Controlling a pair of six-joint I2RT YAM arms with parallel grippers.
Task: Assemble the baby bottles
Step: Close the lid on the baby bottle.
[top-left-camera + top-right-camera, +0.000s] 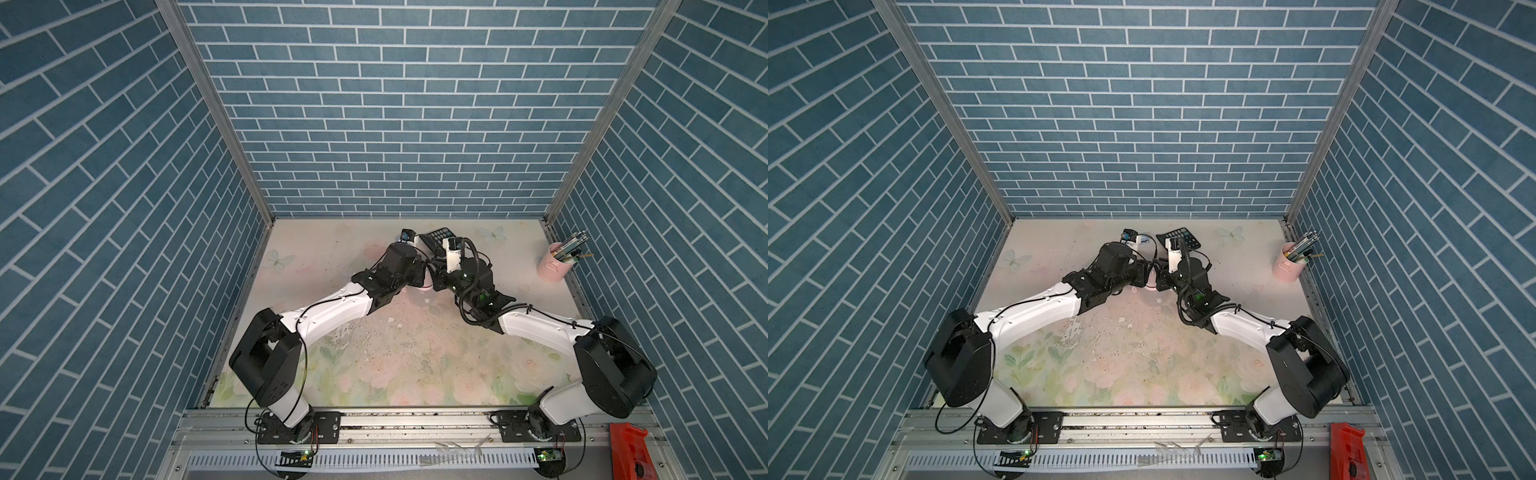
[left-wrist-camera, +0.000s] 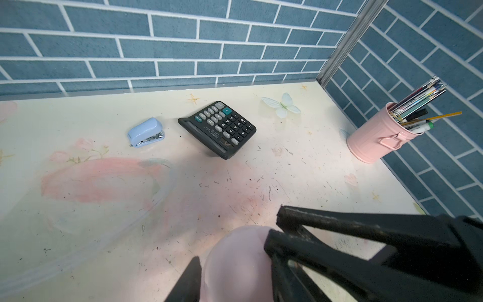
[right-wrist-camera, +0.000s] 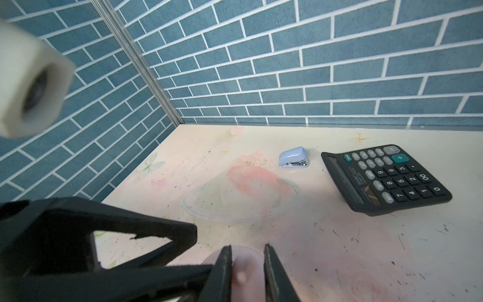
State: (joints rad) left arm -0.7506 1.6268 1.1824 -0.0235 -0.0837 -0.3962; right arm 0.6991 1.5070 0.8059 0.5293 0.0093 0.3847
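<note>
We see left gripper (image 2: 231, 257) clamped on pink dome cap (image 2: 235, 274), over table (image 2: 300, 177) middle. Right gripper (image 3: 247, 261) pinches same cap, opposite side. Beyond cap: calculator (image 2: 218, 129), blue stapler (image 2: 146, 132) beside it. Pen cup (image 2: 376, 136) well apart, by right wall.
</note>
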